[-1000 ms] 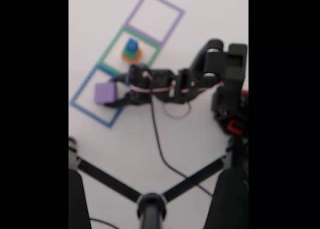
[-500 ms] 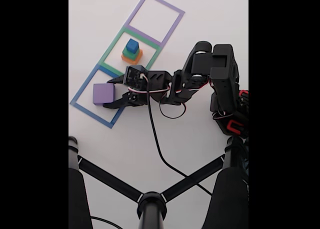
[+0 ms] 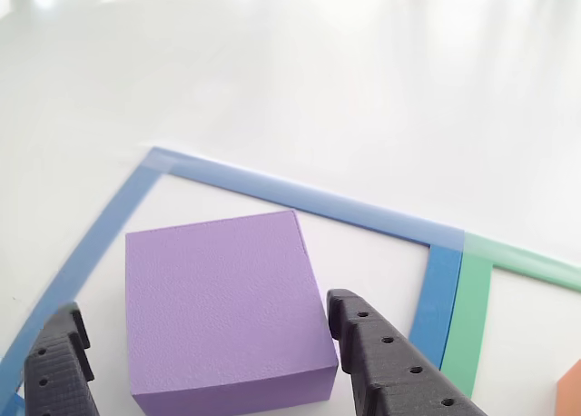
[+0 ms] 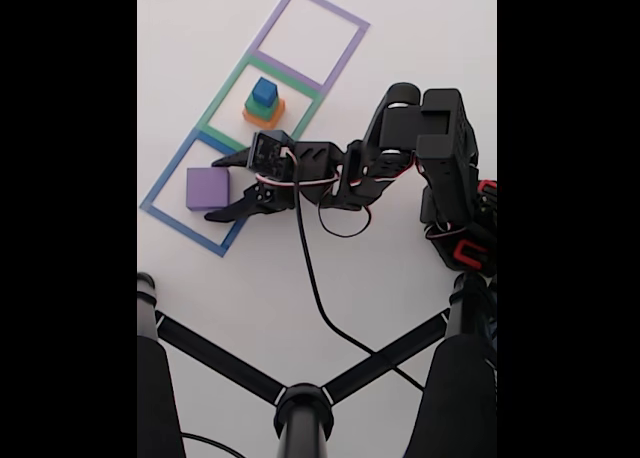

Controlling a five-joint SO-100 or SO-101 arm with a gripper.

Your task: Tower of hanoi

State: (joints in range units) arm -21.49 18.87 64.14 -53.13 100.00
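Pincer (image 4: 222, 188) wide open, holding nothing, its jaws either side of the purple block (image 4: 208, 189) which sits alone in the blue taped square (image 4: 168, 176) on the worktop (image 4: 400, 38), probably having just let go of it.

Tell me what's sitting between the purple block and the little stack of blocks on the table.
In the fixed view, only one of the gripper's fingers, taped lines and bare table lie between the purple block and the stack; the gripper is beside the block.
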